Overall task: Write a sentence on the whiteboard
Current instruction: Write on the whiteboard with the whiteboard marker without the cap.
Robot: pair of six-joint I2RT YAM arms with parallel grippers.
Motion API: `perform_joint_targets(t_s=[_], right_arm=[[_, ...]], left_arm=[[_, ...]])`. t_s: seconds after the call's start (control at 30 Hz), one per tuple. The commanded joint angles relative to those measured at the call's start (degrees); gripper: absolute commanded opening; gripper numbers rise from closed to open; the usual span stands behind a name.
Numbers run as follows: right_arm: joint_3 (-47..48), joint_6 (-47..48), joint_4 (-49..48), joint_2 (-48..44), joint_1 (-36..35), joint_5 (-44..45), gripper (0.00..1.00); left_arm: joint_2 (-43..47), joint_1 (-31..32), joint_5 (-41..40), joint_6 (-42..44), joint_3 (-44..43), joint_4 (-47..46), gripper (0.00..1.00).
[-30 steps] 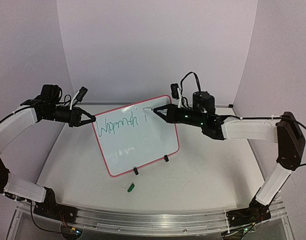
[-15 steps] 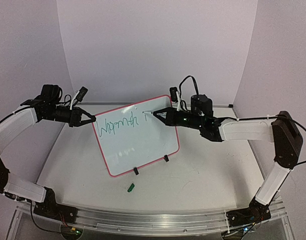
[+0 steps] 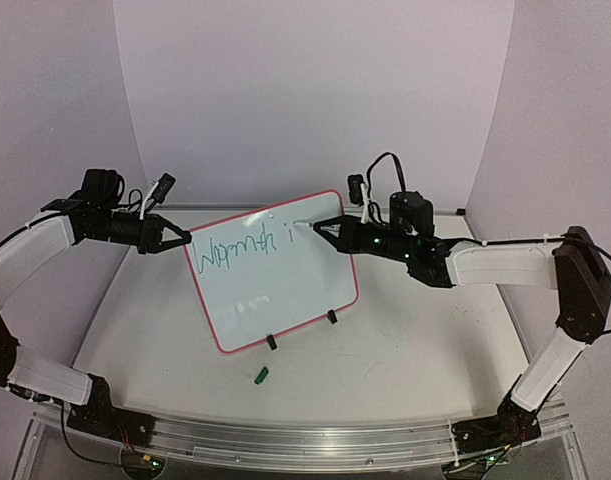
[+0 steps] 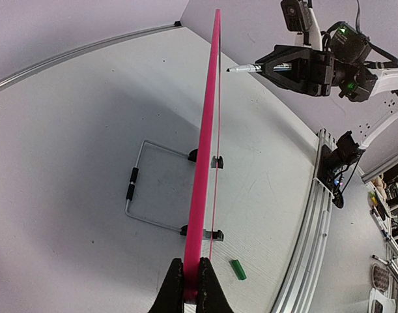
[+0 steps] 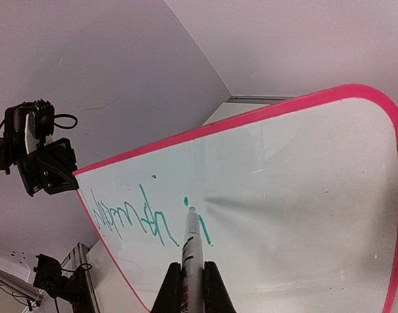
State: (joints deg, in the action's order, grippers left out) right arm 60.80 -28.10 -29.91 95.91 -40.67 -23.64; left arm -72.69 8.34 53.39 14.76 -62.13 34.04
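Observation:
The whiteboard (image 3: 285, 290) stands tilted on its black clip feet, with a pink frame. Green writing (image 3: 237, 247) on its top line reads roughly "Warmth i". My left gripper (image 3: 185, 240) is shut on the board's left edge; in the left wrist view the board (image 4: 205, 163) is edge-on between the fingers of my left gripper (image 4: 192, 287). My right gripper (image 3: 325, 229) is shut on a marker (image 5: 191, 254). The marker's tip is at the board by the dotted "i" (image 5: 202, 228). The right wrist view also shows the board (image 5: 303, 195) and my right gripper (image 5: 192, 277).
A small green marker cap (image 3: 262, 375) lies on the table in front of the board, also in the left wrist view (image 4: 238, 269). A wire stand (image 4: 137, 189) props the board from behind. A metal rail (image 3: 305, 445) runs along the near edge.
My right gripper has shifted the marker slightly right and down beside the "i". The left gripper and the board have not moved.

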Motion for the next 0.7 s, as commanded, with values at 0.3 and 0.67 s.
perform_joint_targets(t_s=[0.3,0.67], right_arm=[[2.6,-0.3,-1.2,3.2,0.6,1.3,0.0],[-2.3,-1.7,-1.2,1.7,0.6,2.3,0.0]], left_arm=[[-0.8,1.8,-1.5,0.9,-0.2,2.1,0.0],[-0.7,1.8,-1.6,0.9,-0.3,2.2,0.0]])
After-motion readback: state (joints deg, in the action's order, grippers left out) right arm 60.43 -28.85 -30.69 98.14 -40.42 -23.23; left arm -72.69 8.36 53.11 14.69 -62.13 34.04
